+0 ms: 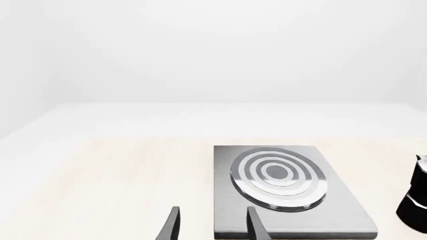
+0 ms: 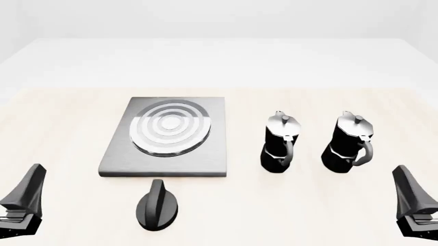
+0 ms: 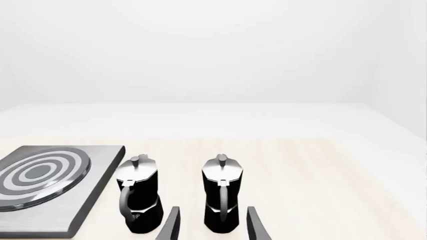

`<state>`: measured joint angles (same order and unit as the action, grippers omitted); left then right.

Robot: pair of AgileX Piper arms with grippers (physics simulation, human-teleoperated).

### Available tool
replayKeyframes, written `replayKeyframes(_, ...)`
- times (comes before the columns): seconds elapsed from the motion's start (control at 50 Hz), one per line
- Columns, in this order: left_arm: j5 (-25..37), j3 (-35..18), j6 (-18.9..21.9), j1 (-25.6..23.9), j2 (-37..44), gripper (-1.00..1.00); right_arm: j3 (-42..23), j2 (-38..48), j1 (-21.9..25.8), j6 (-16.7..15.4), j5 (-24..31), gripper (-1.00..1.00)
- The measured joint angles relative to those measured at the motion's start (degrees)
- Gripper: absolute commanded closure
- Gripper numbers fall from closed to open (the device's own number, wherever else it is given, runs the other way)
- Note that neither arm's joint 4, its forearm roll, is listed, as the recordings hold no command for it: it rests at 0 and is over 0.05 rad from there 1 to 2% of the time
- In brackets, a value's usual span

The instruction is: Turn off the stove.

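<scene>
The stove is a flat grey metal plate with silver burner rings, lying left of the table's middle. Its round black ridged knob sits apart on the table, just in front of the plate's near edge. My left gripper hovers at the near left, well left of the knob, open and empty. At the near right, my right gripper is also open and empty. In the left wrist view the left gripper points at the stove. The knob does not show in either wrist view.
Two black-and-silver moka pots stand upright right of the stove. In the right wrist view they stand just ahead of the right gripper, with the stove to their left.
</scene>
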<state>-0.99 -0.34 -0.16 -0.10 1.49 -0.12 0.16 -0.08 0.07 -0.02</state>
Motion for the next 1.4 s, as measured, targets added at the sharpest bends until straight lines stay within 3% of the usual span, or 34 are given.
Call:
replayKeyframes(0.6, 2.15, -0.42, 5.39, -5.08, -1.38, -1.00, -0.11, 0.39, -0.15, -0.36, -0.03, -1.00)
replayKeyframes(0.78, 7.22, -4.98, 2.79, -7.96, -1.39, -1.00, -0.08, 0.65, -0.19, -0.24, -0.26, -1.00)
replayKeyframes(1.12, 20.51, -18.83, -1.09, -15.29, 2.67, -1.00, -0.18, 0.55, -0.19, -0.27, -0.13, -1.00)
replayKeyframes(1.4, 22.34, -22.77, -6.50, -21.50, 9.49, -1.00, -0.17, 0.39, -0.19, -0.30, -0.04, -1.00)
